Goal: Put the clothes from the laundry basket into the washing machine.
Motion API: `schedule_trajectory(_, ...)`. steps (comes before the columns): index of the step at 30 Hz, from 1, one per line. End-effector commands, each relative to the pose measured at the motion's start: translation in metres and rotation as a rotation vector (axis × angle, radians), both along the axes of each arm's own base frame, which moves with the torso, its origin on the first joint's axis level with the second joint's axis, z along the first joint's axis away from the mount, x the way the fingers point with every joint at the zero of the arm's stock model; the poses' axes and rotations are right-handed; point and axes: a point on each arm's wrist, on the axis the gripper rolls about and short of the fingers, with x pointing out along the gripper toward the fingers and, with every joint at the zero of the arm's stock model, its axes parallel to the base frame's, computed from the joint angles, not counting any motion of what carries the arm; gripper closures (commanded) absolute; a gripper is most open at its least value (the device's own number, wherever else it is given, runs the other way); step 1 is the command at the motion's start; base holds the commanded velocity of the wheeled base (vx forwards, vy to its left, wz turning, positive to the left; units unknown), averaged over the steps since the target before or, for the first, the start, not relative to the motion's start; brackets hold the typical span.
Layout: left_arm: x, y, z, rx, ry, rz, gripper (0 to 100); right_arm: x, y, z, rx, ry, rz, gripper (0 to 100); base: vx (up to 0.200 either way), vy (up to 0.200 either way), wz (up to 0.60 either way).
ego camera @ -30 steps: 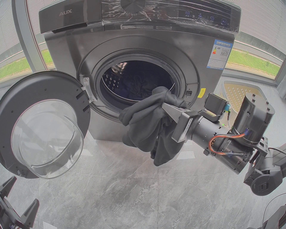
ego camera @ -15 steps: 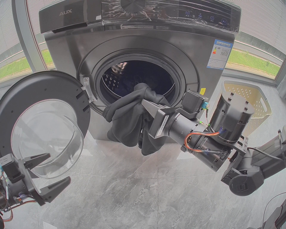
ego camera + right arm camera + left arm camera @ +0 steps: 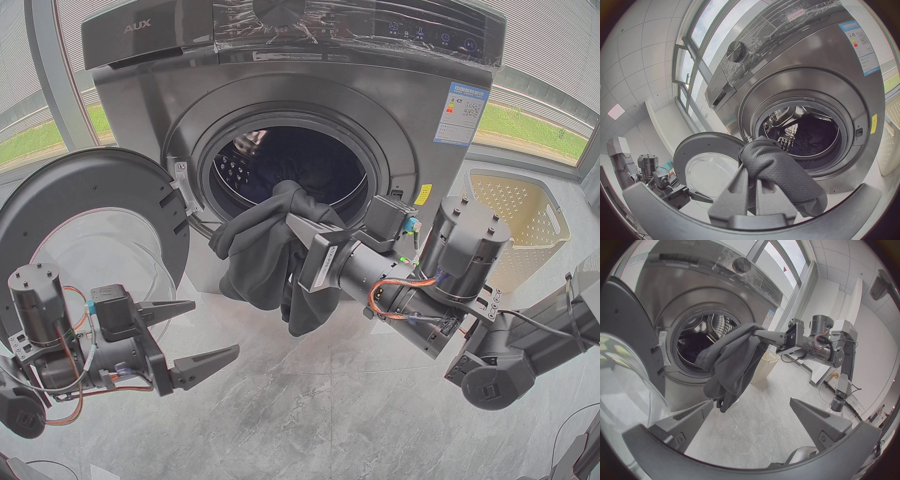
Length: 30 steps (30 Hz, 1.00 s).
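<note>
While the right gripper (image 3: 292, 219) pinches a bunched fold of the dark grey garment (image 3: 262, 256) between its tapered, wedge-shaped fingers (image 3: 735, 187), the soft cloth hangs in limp folds at the lower lip of the round opening of the brushed-steel washing machine (image 3: 156, 106), most of it outside. Close up, the fabric shows a fine dimpled knit. Dark clothes (image 3: 312, 162) lie in the perforated metal drum. The round matte-grey door (image 3: 81, 181), with its domed clear window, stands open at the left. Before it the left gripper (image 3: 215, 328) hovers above the marbled grey floor tiles (image 3: 312, 406), jaws spread wide, holding nothing. The cream perforated plastic laundry basket (image 3: 531, 212) stands right of the machine.
</note>
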Motion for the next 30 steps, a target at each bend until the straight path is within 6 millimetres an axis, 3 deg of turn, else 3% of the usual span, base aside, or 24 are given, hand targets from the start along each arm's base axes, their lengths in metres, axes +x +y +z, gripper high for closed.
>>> schedule_trajectory(1, 0.027, -0.015, -0.014, 0.026, 0.063, -0.013, 0, 0.001, 0.0, -0.002, -0.008, 0.005, -0.003, 100, 0.0, 0.0, 0.0)
schedule_trajectory(30, 0.068, -0.054, -0.01, -0.071, 0.141, -0.061, 0, -0.003, 0.004, 0.0, 0.0, -0.008, 0.008, 100, 0.0, 0.0, 0.0)
